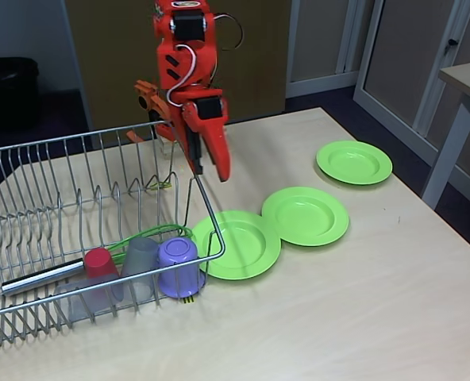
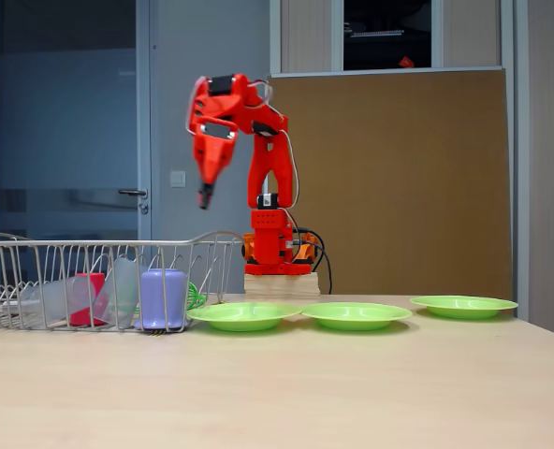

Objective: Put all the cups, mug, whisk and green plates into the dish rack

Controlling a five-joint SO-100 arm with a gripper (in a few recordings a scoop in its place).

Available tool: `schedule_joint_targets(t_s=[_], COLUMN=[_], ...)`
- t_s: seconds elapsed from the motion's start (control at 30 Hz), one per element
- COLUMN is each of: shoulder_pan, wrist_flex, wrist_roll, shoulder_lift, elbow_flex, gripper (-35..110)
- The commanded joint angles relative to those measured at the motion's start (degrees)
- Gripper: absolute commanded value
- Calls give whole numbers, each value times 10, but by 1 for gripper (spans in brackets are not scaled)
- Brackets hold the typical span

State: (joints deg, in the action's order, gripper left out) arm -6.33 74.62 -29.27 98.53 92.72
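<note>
With cups (image 1: 140, 258), mug (image 1: 179, 266) and whisk (image 1: 48, 275) already in the dish rack (image 1: 44, 190), we hold our empty end effector (image 1: 211, 167), fingers apart, above its right end, and next should grasp the nearest of three green plates (image 1: 239, 244) beside the rack on the tabletop (image 1: 338, 317).

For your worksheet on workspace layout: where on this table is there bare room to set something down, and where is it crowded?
Free: the table in front of the three green plates, and the dish rack's rear prong rows. Crowded: the rack's front corner, where the cups, mug and whisk bunch together.
</note>
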Motion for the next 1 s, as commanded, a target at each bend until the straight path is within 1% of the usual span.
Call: schedule_joint_targets(t_s=[0.0,0.17,0.27,0.4,0.57,0.97], shoulder_pan=[76,127,131,130,136,134], wrist_flex=[-40,-107,-150,-212,-282,-361], wrist_roll=[146,323,369,385,383,355], shoulder_lift=[61,88,102,96,53,-112], elbow_flex=[98,246,323,393,430,382], gripper=[32,35,37,38,39,37])
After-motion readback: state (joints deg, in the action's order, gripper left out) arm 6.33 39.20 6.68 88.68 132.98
